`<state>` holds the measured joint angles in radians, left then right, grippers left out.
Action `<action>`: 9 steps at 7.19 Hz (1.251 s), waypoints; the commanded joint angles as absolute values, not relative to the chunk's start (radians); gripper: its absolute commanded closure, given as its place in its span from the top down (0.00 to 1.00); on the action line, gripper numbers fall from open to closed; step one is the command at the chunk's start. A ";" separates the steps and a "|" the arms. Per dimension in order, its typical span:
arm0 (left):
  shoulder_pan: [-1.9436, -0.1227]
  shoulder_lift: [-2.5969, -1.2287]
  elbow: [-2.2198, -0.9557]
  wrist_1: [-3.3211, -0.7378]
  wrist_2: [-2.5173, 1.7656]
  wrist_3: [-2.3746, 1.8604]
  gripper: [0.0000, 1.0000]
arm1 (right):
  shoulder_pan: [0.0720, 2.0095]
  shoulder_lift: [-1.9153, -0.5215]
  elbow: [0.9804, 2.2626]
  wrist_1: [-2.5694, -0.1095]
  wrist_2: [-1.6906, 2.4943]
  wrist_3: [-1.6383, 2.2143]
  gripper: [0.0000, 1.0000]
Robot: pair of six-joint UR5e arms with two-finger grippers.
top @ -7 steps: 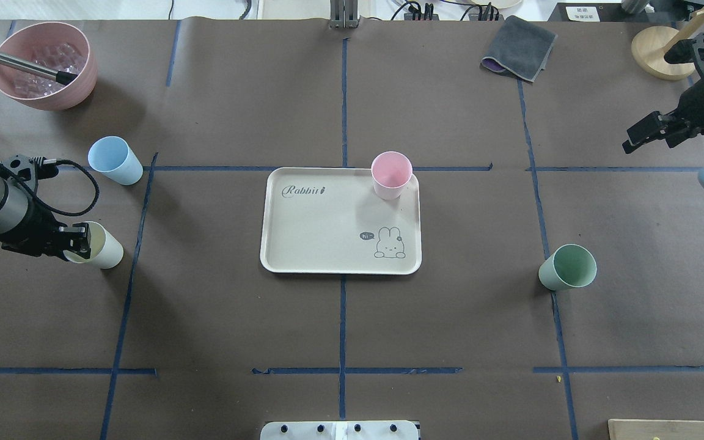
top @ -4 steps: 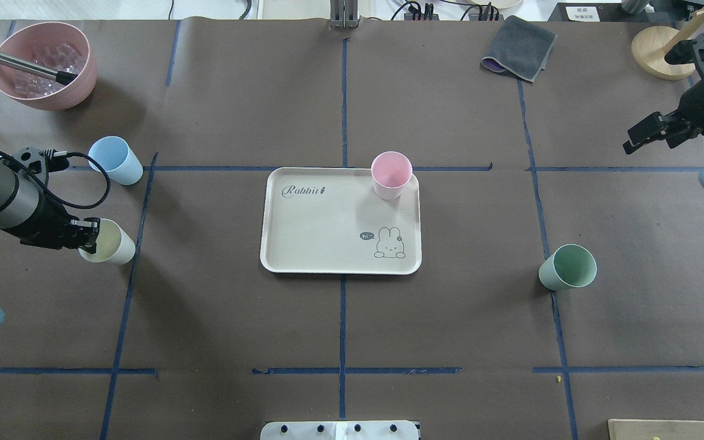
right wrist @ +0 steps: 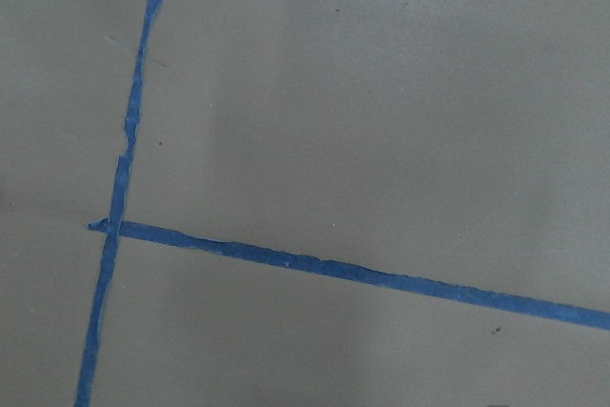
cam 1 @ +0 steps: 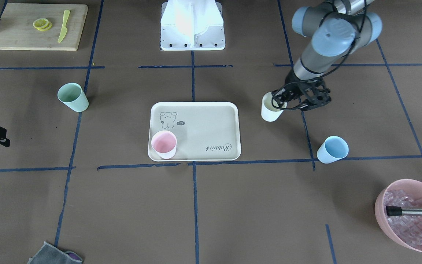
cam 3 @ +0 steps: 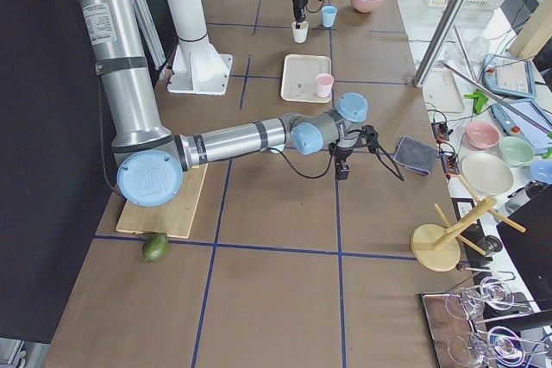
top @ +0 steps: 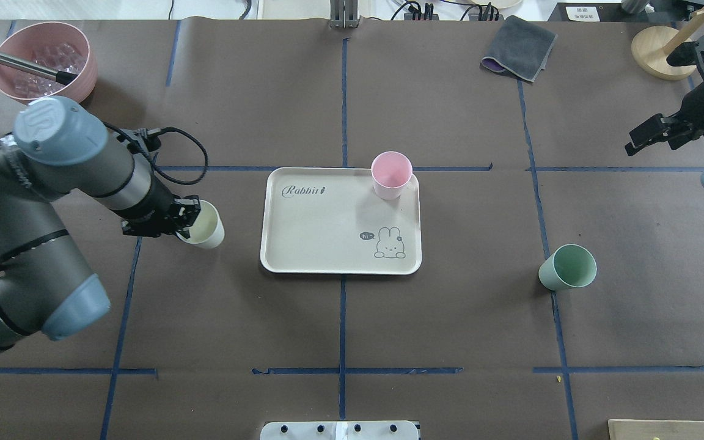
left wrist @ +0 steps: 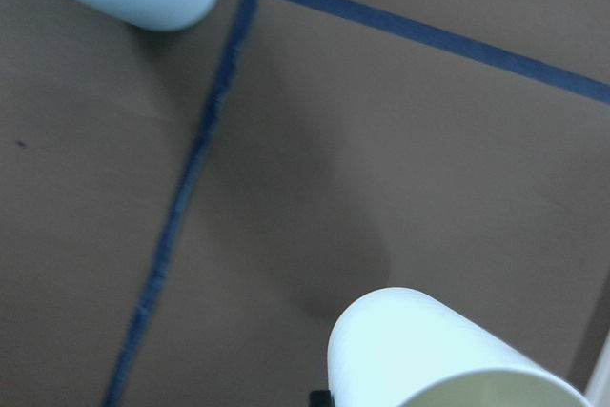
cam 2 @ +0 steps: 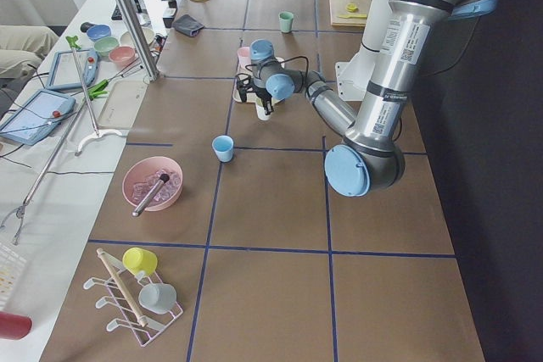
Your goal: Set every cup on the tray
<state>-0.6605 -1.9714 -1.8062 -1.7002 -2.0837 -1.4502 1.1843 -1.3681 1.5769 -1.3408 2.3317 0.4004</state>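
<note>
The cream-beige tray (top: pixel 327 226) lies mid-table; it also shows in the front view (cam 1: pixel 203 124). The pale pink cup (top: pixel 392 174) stands on its far right corner. My left gripper (top: pixel 184 220) is shut on the rim of the cream-yellow cup (top: pixel 204 226), just left of the tray and clear of it; the left wrist view shows the cup (left wrist: pixel 438 350) over its shadow. The light blue cup (cam 1: pixel 332 149) stands on the table, hidden behind my left arm in the overhead view. The mint green cup (top: pixel 569 267) stands right of the tray. My right gripper (top: pixel 636 139) looks open and empty, far right.
A pink bowl (top: pixel 3 82) of ice cubes with a metal handle stands at the far left corner. A grey cloth (top: pixel 520 47) lies at the back right. A wooden cutting board (cam 1: pixel 37 27) with lemon slices and a knife sits near the robot's base.
My left arm has swung right toward the tray with the cream-yellow cup in its gripper. My right gripper has drifted slightly. The other cups have not moved.
</note>
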 commanded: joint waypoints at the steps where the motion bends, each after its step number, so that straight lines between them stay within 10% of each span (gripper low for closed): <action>1: -0.591 -2.158 -1.682 -1.689 -2.037 -1.592 0.00 | 1.183 -1.368 1.577 -1.341 2.332 0.400 0.99; 3: -0.551 -2.171 -1.678 -1.690 -2.036 -1.612 0.03 | 1.184 -1.370 1.577 -1.341 2.332 0.402 0.99; 5: -0.551 -2.168 -1.678 -1.690 -2.020 -1.609 0.86 | 1.183 -1.368 1.578 -1.338 2.332 0.402 0.99; 6: -0.552 -2.161 -1.699 -1.689 -2.022 -1.605 1.00 | 1.183 -1.368 1.586 -1.338 2.332 0.408 0.99; 9: -0.603 -2.062 -1.918 -1.472 -2.034 -1.436 1.00 | 1.171 -1.391 1.653 -1.335 2.332 0.521 0.99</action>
